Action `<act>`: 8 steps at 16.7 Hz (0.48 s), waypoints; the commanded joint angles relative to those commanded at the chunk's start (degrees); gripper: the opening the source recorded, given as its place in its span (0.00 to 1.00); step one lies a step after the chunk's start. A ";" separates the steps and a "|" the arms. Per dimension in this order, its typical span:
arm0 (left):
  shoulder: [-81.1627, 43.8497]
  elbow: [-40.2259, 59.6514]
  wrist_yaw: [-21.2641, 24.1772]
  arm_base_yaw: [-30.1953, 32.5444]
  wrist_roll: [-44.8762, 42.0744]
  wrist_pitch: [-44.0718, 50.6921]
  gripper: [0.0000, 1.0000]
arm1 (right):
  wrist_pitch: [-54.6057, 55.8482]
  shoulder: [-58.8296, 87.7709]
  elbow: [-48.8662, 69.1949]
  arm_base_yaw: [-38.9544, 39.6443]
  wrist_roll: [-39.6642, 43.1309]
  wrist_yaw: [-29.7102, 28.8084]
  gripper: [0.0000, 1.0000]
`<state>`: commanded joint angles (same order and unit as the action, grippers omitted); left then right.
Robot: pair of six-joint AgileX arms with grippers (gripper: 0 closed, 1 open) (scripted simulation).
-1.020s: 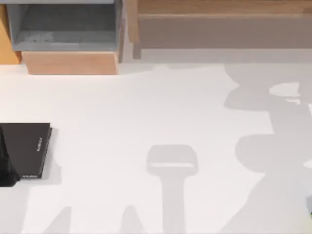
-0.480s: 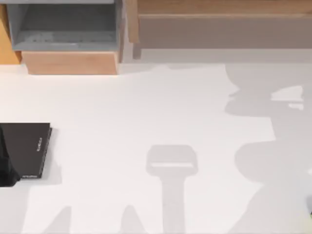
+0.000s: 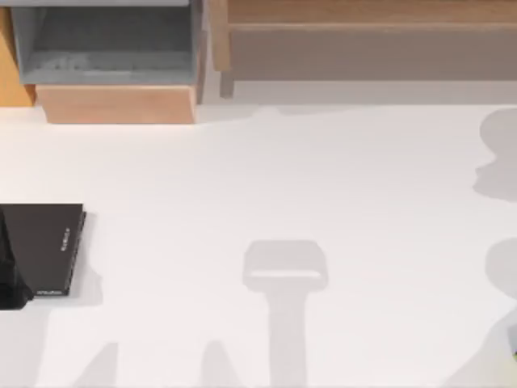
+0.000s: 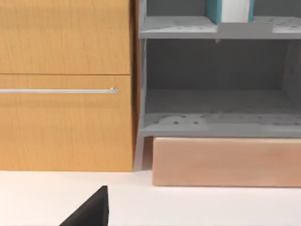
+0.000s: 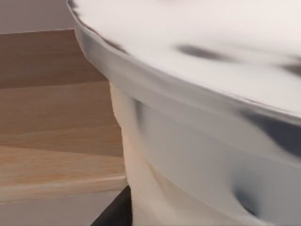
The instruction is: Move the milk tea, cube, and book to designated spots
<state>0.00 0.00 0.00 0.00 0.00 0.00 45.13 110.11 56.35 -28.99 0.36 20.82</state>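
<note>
In the top view, one flat black book [image 3: 44, 246] lies at the left edge of the white tabletop [image 3: 242, 178], with what seems to be my left hand [image 3: 8, 279] against it; I cannot tell its grip. In the left wrist view, one thick teal-blue book [image 4: 214, 9] stands on the grey shelf unit's [image 4: 188, 26] upper board. In the right wrist view, one pale lidded milk tea cup [image 5: 188, 141] looms very close to the right hand, whose grip I cannot tell; I judge it is best carried upright and slowly.

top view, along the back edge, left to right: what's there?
Orange cabinet side → grey shelf unit on its light wood base → long wooden bench-like piece.
</note>
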 joint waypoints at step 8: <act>0.00 0.00 0.00 0.00 0.00 0.00 1.00 | 5.50 5.94 -1.52 2.55 3.56 0.41 0.00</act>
<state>0.00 0.00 0.00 0.00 0.00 0.00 50.63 116.05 54.83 -26.44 3.92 21.24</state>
